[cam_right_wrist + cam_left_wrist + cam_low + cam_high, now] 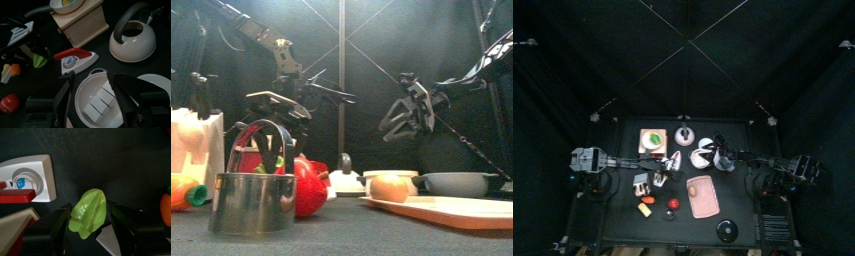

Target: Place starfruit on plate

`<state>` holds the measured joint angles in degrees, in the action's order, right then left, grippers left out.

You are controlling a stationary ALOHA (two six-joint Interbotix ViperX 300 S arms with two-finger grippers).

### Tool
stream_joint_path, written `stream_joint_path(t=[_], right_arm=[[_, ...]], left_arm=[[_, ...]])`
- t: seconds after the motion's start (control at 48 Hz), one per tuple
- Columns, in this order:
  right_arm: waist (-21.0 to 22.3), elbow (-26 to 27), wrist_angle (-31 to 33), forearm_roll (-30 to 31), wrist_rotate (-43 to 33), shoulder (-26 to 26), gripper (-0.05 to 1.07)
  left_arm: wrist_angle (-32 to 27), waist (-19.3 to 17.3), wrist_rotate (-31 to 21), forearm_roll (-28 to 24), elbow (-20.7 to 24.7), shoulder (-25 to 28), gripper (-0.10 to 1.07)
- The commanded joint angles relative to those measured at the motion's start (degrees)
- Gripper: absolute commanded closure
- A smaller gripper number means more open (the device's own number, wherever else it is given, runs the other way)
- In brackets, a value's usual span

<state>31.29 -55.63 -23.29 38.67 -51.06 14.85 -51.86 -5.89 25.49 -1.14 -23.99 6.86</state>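
Left tool (pixel 90 223) open over the starfruit (pixel 87 217): the wrist view shows the green ribbed fruit between both jaws, dark worktop (pixel 113 168) behind. Fruit not yet gripped, though its height relative to the surface can't be judged.

Progress: pick-up, carry and set-down remain. Plate (pixel 702 196), pale pink and flat, lies toward the front right of the worktop with most of its face bare. In the top view the left tool (pixel 663 168) sits just off the plate's far left corner, so the fruit is near the plate but not yet over it. A short move across and toward the front seems needed before release.

Around: toy iron (pixel 27 180) with red handle lies beside the fruit in the left wrist view; an orange item (pixel 165 208) at the opposite edge.

Right tool (pixel 93 97) hangs with jaws spread, empty, above a white bowl (pixel 100 102), kettle (pixel 133 40) nearby.
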Motion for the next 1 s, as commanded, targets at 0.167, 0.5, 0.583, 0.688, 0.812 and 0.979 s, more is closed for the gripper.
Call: stream_joint_path(t=[0.167, 0.5, 0.583, 0.688, 0.812, 0.979], right_arm=[[-0.09, 0.26, -0.18, -0.09, 0.09, 1.76, 0.15], [0.00, -1.14, -0.18, -0.09, 0.09, 3.69, 0.15], [0.09, -1.41, -0.18, -0.09, 0.09, 3.87, 0.15], [0.26, -1.41, -0.18, -0.09, 0.09, 3.96, 0.15], [0.35, -1.67, -0.09, -0.09, 0.09, 3.96, 0.15], [0.53, -3.08, 2.72, 0.00, 0.09, 5.01, 0.15]], left_arm=[[0.53, -0.18, -0.18, 1.05, 2.20, -2.64, 0.12], [8.09, -0.44, -0.26, 6.94, 4.04, -4.48, 0.12], [10.02, -0.44, -0.26, 9.14, 5.27, -4.39, 0.12], [11.95, -0.09, -0.18, 10.55, 7.47, -3.69, 0.12], [12.48, 0.44, -0.26, 11.07, 10.90, -1.41, 0.12], [13.27, 3.16, -0.09, 13.54, 16.26, 2.90, 0.12]])
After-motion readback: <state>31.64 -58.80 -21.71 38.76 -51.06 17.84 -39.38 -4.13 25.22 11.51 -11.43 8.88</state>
